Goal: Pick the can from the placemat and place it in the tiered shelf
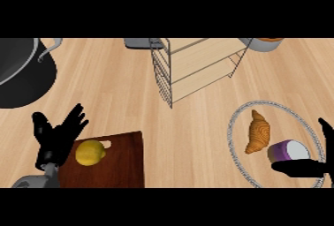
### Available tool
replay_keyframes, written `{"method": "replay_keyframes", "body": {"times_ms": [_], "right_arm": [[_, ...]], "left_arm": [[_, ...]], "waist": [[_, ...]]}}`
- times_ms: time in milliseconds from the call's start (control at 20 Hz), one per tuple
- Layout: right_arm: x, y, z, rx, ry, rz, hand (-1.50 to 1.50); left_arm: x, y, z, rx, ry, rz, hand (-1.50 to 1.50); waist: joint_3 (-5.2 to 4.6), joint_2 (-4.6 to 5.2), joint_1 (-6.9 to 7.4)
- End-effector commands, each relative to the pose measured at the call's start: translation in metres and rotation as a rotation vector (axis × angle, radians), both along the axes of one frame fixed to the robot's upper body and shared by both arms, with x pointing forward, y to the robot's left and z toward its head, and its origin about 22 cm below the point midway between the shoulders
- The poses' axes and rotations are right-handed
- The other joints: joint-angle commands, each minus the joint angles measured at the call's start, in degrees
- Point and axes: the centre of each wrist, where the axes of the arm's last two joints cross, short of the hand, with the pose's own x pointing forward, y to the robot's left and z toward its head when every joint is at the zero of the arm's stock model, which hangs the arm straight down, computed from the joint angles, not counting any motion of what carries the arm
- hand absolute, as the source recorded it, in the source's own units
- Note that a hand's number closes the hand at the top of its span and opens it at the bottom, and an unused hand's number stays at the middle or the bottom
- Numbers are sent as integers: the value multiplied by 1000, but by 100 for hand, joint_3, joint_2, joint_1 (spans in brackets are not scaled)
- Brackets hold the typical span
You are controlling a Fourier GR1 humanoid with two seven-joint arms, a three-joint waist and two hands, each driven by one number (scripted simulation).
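Observation:
The can (pixel 288 151), purple with a white top, lies tilted on the round grey-rimmed placemat (pixel 238 115) at the lower right, beside a croissant (pixel 257 131). My right hand (pixel 306 168) comes in from the right edge and is open. Its thumb lies just below the can, and its fingers (pixel 325 132) stand to the can's right, apart from it. The can sits in the gap between them. The wire tiered shelf (pixel 195 62) with wooden levels stands at the top centre, tilted in view. My left hand (pixel 58 134) rests open at the lower left, fingers up.
A lemon (pixel 90 152) sits on a dark brown board (pixel 120 163) next to my left hand. A large black pot (pixel 23 73) fills the upper left corner. A grey object (pixel 137 43) and a white cup (pixel 264 43) stand behind the shelf.

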Motion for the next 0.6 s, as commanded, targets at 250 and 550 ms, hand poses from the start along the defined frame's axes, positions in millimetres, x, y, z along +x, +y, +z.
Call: {"method": "replay_keyframes", "body": {"times_ms": [250,550], "right_arm": [[14,-1,-9,-84,103,-113,-150],[14,-11,-47,-51,57,-111,-150]], "left_arm": [[3,11,0,26,25,8,0],[-10,13,-7,6,36,1,0]], "waist": [[-15,12,-16],[-12,11,-14]]}}
